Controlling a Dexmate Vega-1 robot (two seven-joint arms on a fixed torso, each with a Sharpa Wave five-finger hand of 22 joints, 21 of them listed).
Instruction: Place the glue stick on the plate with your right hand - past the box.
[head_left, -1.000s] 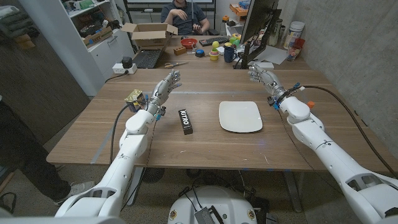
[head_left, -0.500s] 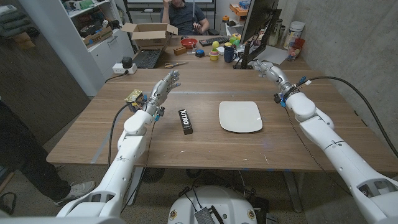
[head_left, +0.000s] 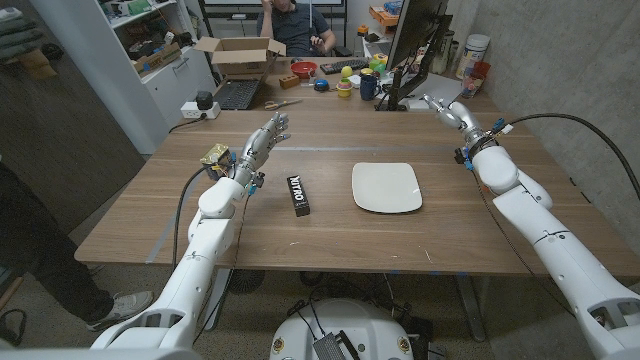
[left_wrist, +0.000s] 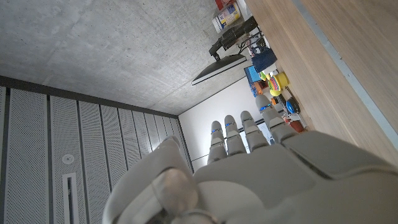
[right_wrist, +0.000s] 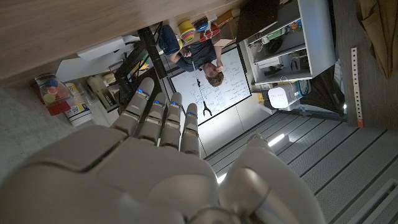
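A small box, black with white lettering, lies on the wooden table left of the white plate. A small yellow-and-dark box sits close to my left forearm. My left hand is raised beyond the black box with straight, spread fingers and holds nothing; its back shows in the left wrist view. My right hand hovers near the table's far right, well beyond and right of the plate, fingers extended and empty. The right wrist view shows that hand with straight fingers.
A monitor on its stand rises just beyond my right hand, with jars beside it. An open cardboard box, a laptop and small toys crowd the far table. A person sits behind; another person's leg is at the left.
My right hand has swung right and farther back, away from the plate and the monitor. The left hand, plate and boxes have not moved.
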